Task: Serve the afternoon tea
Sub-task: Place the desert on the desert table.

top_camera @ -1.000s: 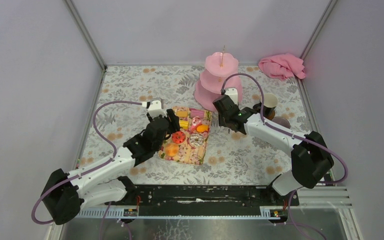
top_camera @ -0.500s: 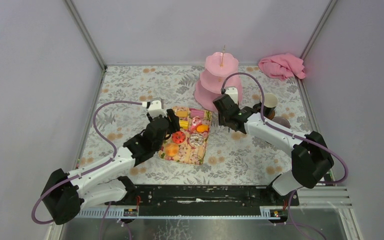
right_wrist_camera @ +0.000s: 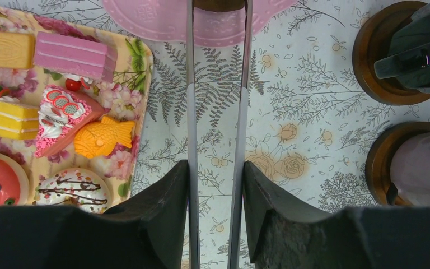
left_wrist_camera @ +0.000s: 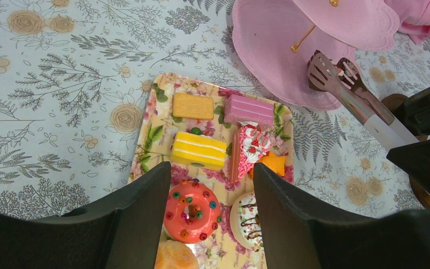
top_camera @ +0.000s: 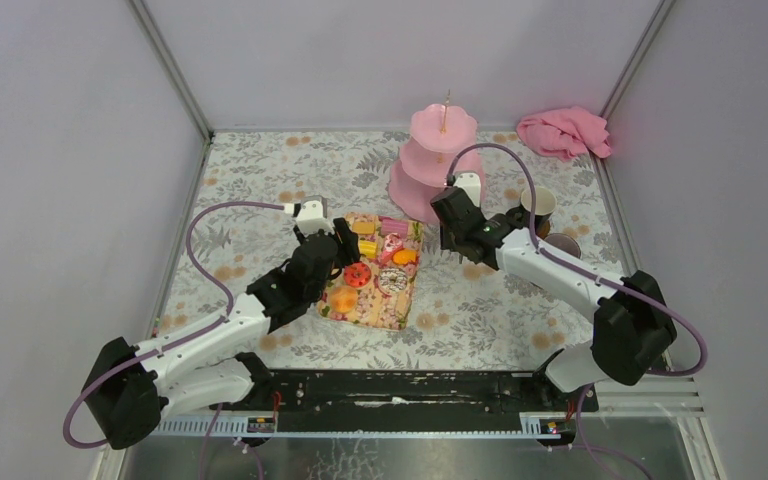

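The right gripper [right_wrist_camera: 215,168] clasps a pair of metal tongs [left_wrist_camera: 341,89] just right of the floral tray [left_wrist_camera: 159,120]. The tongs' arms are spread with a small brown cake piece between their tips, which hang over the lowest tier of the pink three-tier stand [top_camera: 430,165] beyond the tray's far right corner. The left gripper [left_wrist_camera: 208,185] hovers with jaws wide apart above the tray's near half, over the red doughnut [left_wrist_camera: 191,203]; the yellow cake [left_wrist_camera: 199,150], pink bar [left_wrist_camera: 248,110] and orange fish cake [right_wrist_camera: 102,137] also lie on the tray, and the black mug [top_camera: 538,205] and grey mug [top_camera: 562,243] stand further right of it.
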`<action>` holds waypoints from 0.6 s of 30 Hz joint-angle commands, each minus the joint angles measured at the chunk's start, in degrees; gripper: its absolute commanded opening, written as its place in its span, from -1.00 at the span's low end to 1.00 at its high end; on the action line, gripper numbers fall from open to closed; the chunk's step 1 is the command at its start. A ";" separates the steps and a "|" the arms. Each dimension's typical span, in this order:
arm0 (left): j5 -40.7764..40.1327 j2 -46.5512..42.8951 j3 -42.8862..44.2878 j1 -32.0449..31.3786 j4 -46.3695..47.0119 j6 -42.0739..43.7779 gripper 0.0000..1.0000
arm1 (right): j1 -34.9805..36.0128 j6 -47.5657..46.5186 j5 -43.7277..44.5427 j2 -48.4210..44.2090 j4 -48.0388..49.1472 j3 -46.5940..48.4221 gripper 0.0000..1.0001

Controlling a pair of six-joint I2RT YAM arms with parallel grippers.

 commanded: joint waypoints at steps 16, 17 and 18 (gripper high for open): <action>-0.62 -0.27 -0.25 0.36 1.54 -0.07 0.27 | -0.44 -0.82 0.44 1.44 2.87 0.89 -0.09; -0.81 -0.51 -0.30 0.35 1.53 0.11 0.27 | -0.44 -0.69 0.25 1.09 3.06 0.76 -0.08; -0.86 -0.70 -0.34 0.36 1.53 0.28 0.27 | -0.39 -0.62 0.21 0.87 3.05 0.67 -0.08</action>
